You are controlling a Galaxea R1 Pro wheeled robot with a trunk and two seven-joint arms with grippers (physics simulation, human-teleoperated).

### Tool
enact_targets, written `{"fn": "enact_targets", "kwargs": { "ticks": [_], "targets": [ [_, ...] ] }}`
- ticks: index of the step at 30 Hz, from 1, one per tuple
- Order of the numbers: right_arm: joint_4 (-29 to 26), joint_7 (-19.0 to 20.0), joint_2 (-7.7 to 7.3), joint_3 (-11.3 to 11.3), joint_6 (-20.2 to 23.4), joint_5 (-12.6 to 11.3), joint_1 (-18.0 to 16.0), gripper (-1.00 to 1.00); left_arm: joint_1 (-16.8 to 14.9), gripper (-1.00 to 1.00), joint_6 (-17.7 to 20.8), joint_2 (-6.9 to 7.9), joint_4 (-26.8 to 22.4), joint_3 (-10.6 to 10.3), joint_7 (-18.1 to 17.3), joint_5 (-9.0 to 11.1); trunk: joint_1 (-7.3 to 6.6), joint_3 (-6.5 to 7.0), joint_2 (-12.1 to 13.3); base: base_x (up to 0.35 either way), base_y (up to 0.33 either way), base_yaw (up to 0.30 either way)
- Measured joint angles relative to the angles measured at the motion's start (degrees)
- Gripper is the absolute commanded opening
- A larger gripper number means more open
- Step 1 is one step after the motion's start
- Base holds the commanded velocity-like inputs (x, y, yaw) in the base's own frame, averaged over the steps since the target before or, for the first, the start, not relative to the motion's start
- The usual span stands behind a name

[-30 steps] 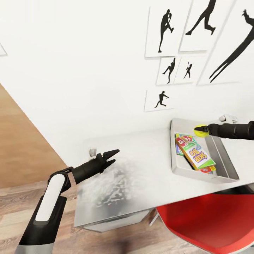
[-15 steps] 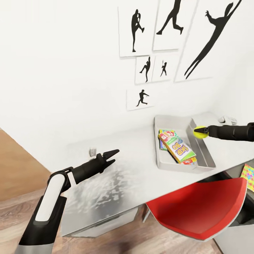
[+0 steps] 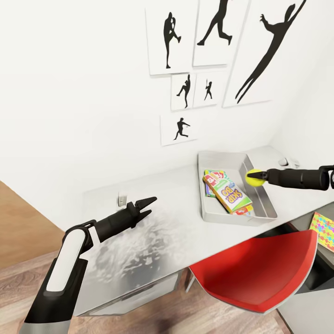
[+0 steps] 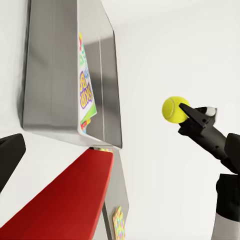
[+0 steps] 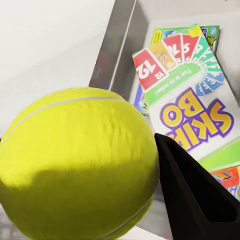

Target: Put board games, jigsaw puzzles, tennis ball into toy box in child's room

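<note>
My right claw (image 3: 262, 176) grips the tennis ball (image 3: 253, 177) above the toy box (image 3: 262, 216), over its wall nearest the counter's right end; board games (image 3: 227, 191) lie inside. Next, I'd carry the ball further over the tray and release. My left claw (image 3: 147, 206) hangs parted, empty.

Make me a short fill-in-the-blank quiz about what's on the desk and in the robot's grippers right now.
1. The right gripper holds a yellow-green ____.
2. The board games lie inside the grey ____.
3. The chair tucked under the table is coloured ____.
4. The left gripper is open and holds ____.

Missing words: tennis ball; toy box; red; nothing
</note>
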Motion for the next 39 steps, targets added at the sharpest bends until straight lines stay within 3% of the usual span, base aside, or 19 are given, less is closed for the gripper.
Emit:
{"fn": "enact_targets", "kwargs": {
  "ticks": [18,27,32,39],
  "targets": [
    [-0.93,1.87,0.43,0.08,0.00,0.34,0.15,-1.00,0.04,1.00,-0.03,0.08,0.00,0.08,-0.03,0.01,0.00,0.00,0.00,0.014,-0.003,-0.004],
    [-1.02,1.91,0.58,0.26,0.01,0.52,0.19,-1.00,0.05,1.00,-0.03,0.06,0.00,0.04,0.02,0.01,-0.02,0.00,-0.01,0.173,-0.094,0.000],
    [-1.00,1.88,0.86,2.02,0.01,0.56,0.32,-1.00,0.07,1.00,-0.03,0.02,0.00,0.02,0.06,0.00,-0.01,0.00,0.00,0.106,-0.059,0.000],
    [-0.91,1.87,1.35,6.38,0.01,0.55,0.81,-1.00,0.06,1.00,-0.03,0.01,0.00,0.01,0.10,-0.01,0.00,0.00,0.00,0.036,-0.020,0.000]
  ]
}}
